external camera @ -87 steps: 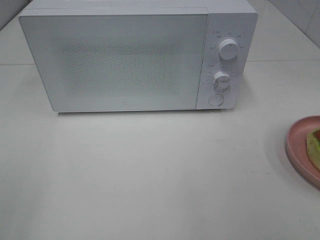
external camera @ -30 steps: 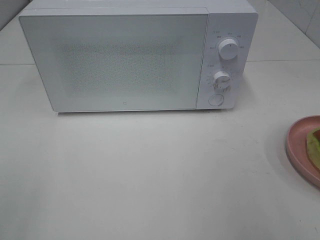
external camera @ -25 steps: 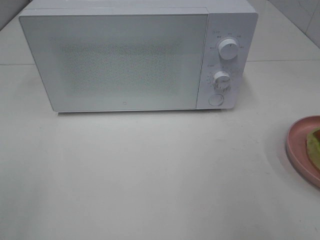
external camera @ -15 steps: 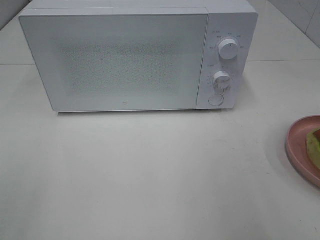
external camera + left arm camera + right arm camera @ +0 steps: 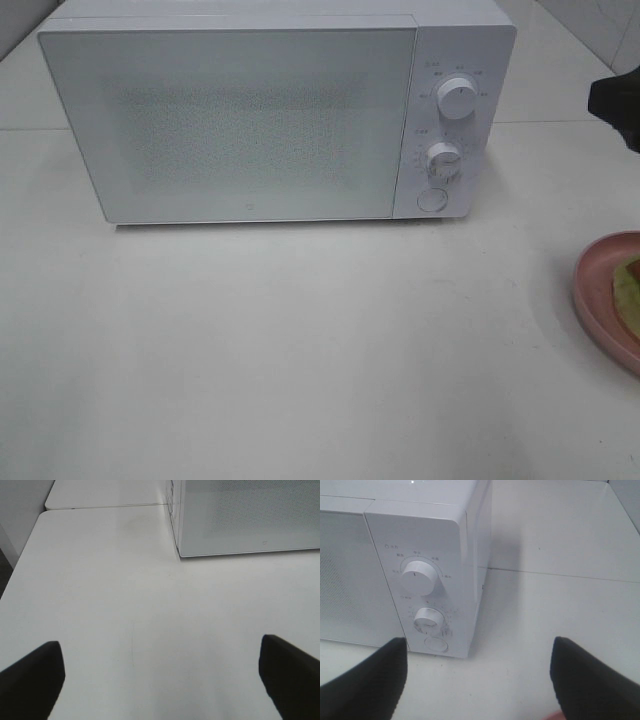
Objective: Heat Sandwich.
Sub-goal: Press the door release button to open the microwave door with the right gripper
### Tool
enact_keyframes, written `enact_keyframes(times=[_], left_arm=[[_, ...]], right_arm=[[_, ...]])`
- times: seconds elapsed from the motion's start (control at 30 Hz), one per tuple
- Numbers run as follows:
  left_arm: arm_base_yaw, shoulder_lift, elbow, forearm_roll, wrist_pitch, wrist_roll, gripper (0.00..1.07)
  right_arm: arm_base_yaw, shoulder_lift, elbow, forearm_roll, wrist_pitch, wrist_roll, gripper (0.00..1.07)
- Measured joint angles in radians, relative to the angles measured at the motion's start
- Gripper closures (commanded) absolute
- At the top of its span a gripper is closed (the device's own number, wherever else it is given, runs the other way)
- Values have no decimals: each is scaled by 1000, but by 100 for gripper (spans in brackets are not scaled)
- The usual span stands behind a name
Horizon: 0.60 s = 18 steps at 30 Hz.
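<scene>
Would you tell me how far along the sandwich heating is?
Nothing looks done: the microwave door is shut and the sandwich lies on its plate. In hand: the right fingers, open and empty, face the dials; the left fingers are open too. Left: opening, loading, heating.

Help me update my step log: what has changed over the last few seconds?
A dark part of the right arm has entered the high view at its right edge, level with the upper knob of the white box-shaped microwave. Nothing was taken hold of or let go; the right gripper is open and empty. The microwave, door shut, the round pink plate and the yellow-green sandwich on it stayed put.
</scene>
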Motion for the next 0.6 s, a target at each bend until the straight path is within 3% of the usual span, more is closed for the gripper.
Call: enact_keyframes(times=[0.2,0.6], left_arm=[[0,0,0,0,0,0,5],[0,0,0,0,0,0,5]], right_arm=[[0,89,67,31,-210,-3,31],[7,233,213,347,-610,-210,31]])
